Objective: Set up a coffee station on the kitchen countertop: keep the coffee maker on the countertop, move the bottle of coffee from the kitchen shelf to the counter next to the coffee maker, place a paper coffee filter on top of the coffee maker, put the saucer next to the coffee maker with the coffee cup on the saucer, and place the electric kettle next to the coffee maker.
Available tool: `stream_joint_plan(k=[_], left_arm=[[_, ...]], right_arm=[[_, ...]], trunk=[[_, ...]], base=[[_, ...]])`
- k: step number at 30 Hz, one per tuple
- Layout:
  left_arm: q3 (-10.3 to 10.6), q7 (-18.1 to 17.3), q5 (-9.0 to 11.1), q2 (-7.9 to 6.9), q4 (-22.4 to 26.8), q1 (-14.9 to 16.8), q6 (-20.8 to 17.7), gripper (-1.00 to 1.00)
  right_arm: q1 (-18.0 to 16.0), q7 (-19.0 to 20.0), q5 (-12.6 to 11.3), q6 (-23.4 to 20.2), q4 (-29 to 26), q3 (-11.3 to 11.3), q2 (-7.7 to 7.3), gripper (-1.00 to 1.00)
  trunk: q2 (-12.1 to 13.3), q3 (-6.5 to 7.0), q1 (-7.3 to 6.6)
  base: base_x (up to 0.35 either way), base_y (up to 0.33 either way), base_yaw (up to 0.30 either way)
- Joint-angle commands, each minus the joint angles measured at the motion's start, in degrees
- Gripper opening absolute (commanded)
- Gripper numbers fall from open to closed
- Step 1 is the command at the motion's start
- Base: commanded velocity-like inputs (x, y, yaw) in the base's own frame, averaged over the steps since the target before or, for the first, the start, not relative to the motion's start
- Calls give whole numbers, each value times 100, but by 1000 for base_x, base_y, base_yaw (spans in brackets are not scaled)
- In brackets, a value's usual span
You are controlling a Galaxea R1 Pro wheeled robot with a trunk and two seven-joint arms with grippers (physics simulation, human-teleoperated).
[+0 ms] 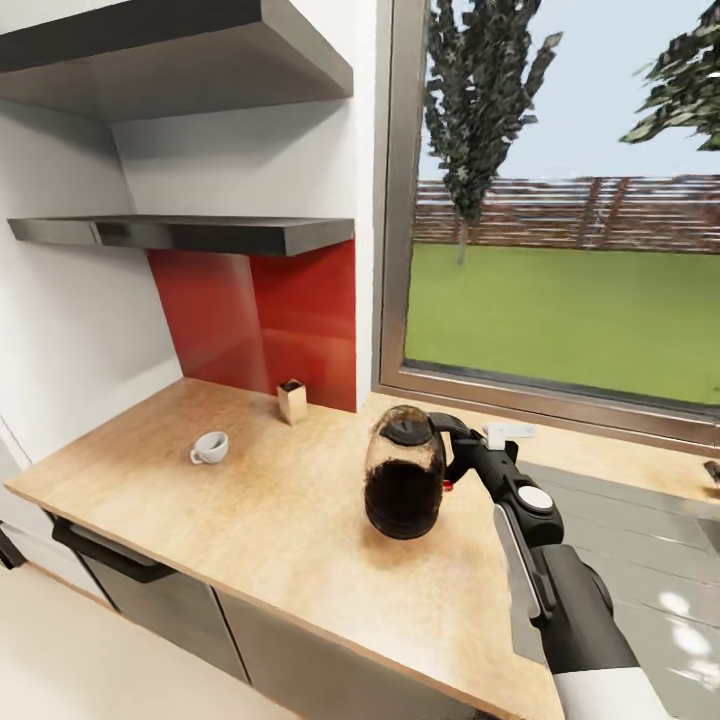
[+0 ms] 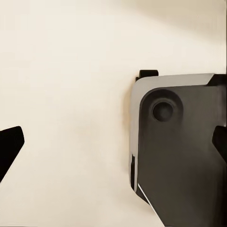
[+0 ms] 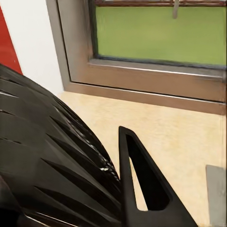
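Electric kettle [image 1: 404, 485], dark ribbed glass, handle clamped in right pincer [image 1: 458, 455], wooden countertop [image 1: 250, 500], left pincer's state unclear.

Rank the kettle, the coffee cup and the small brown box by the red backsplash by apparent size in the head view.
1. electric kettle, though it is nearest the camera.
2. brown box and coffee cup: too alike to rank.

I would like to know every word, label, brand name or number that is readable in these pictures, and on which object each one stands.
There is no readable text in these pictures.
The electric kettle, held at its handle by the right gripper: no label or brand visible.
The coffee cup: plain white, no print.
The small brown container by the red wall panel: too small to show any lettering.
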State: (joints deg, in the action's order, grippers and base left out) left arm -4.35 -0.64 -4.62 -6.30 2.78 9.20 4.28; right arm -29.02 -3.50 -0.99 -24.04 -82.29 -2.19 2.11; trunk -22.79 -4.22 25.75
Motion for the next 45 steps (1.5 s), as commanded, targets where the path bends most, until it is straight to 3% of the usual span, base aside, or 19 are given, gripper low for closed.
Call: stream_joint_plan(k=[1,12,23,32,45], left_arm=[[-48,-7,-47,12,-15,3,81,100],[-63,-64,-32,139,-41,3,212,100],[-66,-56,-32,148,-11,3,214,100],[-83,-51,-22,146,3,3,213,100],[-80,-59,-36,151,-5,3,220,100]], right_arm=[[-7,-37,-12,-31,-5,-12,0,-100],[-7,-37,-24,-31,46,-27,9,-100],[-7,-37,-31,-31,32,-26,9,-100],[-7,-37,-39,-25,24,-23,9,-100],[-7,-38,-109,-30,-12,-10,9,-100]], trunk=[[-13,-13,3],[-13,-13,3],[-13,-16,3],[-13,-46,3],[-13,-95,3]], base=[[0,0,-296],[0,0,-297],[-171,10,-297],[-184,201,-289],[-11,12,-283]])
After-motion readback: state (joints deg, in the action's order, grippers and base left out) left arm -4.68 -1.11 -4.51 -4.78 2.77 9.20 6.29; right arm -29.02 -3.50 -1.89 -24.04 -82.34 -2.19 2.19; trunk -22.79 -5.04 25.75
